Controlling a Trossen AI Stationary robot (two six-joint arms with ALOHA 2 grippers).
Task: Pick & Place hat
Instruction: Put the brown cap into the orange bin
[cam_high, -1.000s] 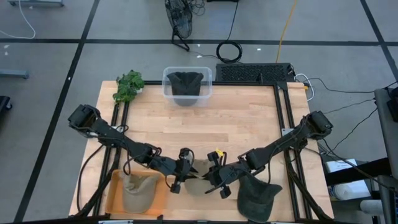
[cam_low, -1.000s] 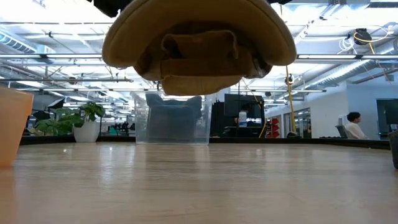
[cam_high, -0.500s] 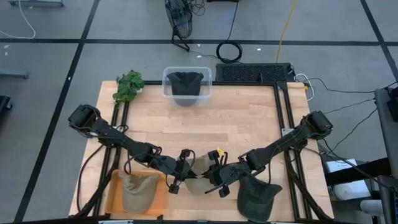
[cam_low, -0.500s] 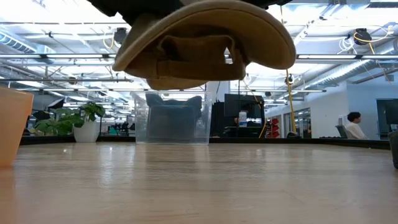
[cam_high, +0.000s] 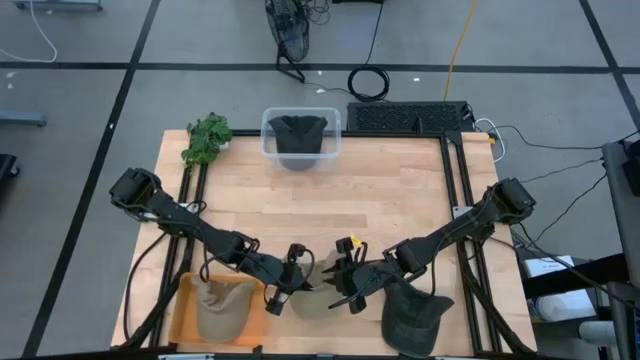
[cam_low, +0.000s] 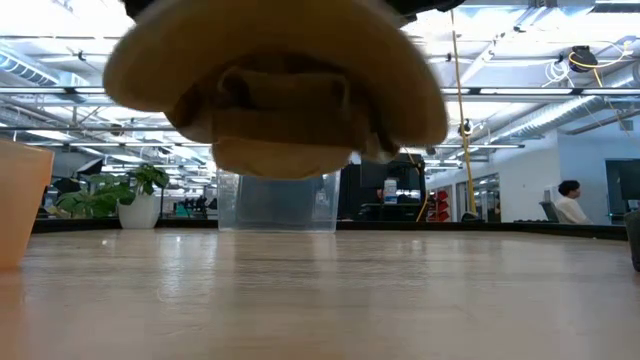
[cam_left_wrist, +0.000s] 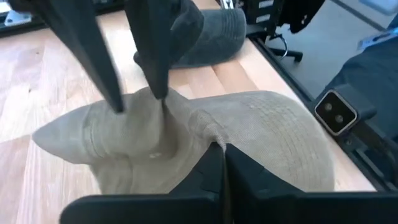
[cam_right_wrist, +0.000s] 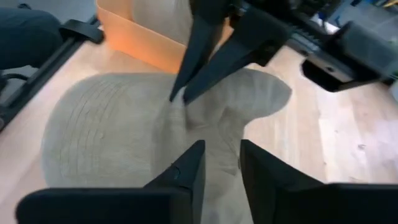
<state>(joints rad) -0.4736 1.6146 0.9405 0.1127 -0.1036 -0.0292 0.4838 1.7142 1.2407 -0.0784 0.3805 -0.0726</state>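
Observation:
A tan hat hangs above the table's near edge between my two grippers. In the low view the tan hat is clear of the wood. My left gripper comes in from the left and is shut on it. My right gripper comes from the right and stands open, one finger on each side of a raised ridge of the crown. In the left wrist view its two spread fingers reach down to the cloth. My left gripper pinches a raised fold of the hat's crown between its two fingers, slanting down from the table's left. The hat hangs from that fold, lifted clear of the table, with the brim drooping. My right gripper's open fingertips stand at the crown; whether they touch it I cannot tell.
An orange tray at the near left holds another tan hat. A dark green hat lies at the near right. A clear bin with a dark hat stands at the far edge, beside a plant.
My left gripper has shut on the hat's crown and my right gripper has opened and let go of it. Both arms have stayed in place. The hat now hangs from the left gripper, swung a little toward the table's left and sagging lower.

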